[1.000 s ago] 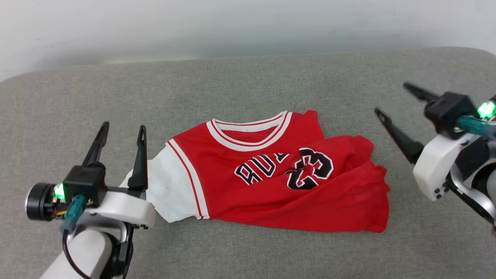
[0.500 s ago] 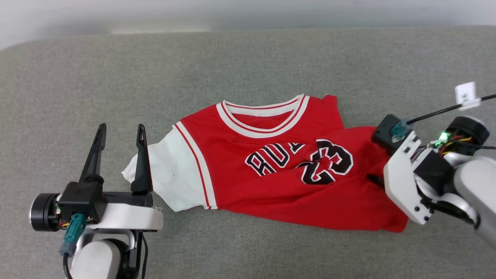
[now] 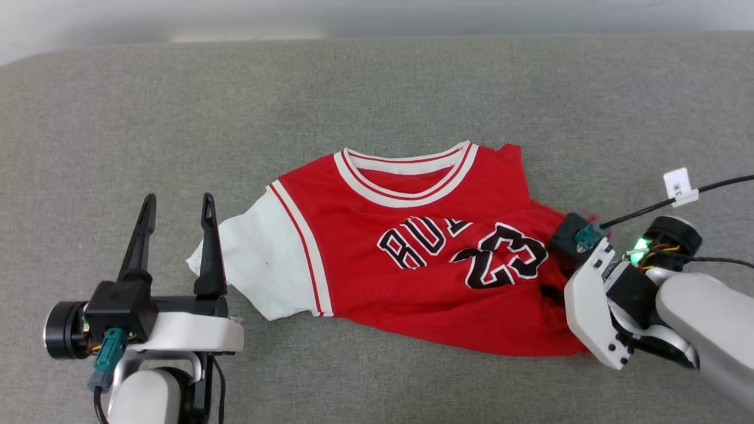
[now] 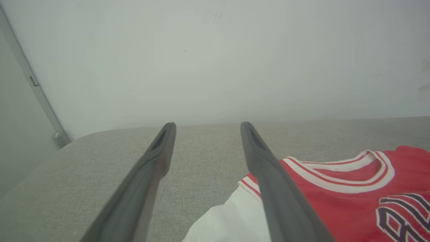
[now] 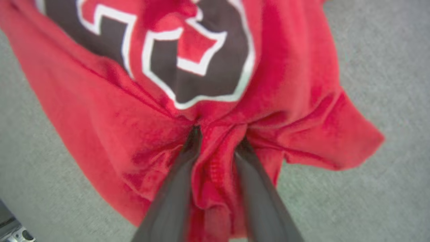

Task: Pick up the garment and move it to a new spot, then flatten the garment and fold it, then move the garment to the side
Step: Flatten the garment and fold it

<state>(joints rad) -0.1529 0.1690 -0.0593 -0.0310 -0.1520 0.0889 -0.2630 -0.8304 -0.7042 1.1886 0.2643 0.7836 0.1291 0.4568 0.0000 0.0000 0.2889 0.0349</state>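
Grey padded surface (image 3: 377, 88) carries everything; left gripper (image 3: 178, 200) fingers spread wide, empty, just beside the white sleeve (image 3: 259, 277); garment (image 3: 412, 265) lies rumpled, unfolded, mid-surface; right gripper (image 5: 218, 134) fingers pinch red cloth at its right end; seemingly the pickup; moving, flattening, folding remain.

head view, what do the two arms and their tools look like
The left tool and right tool each have two long dark tapering fingers on a black block, white bracket and teal plug. Forearms are pale grey. The right wrist shows a green light and a black cable with a white tag.
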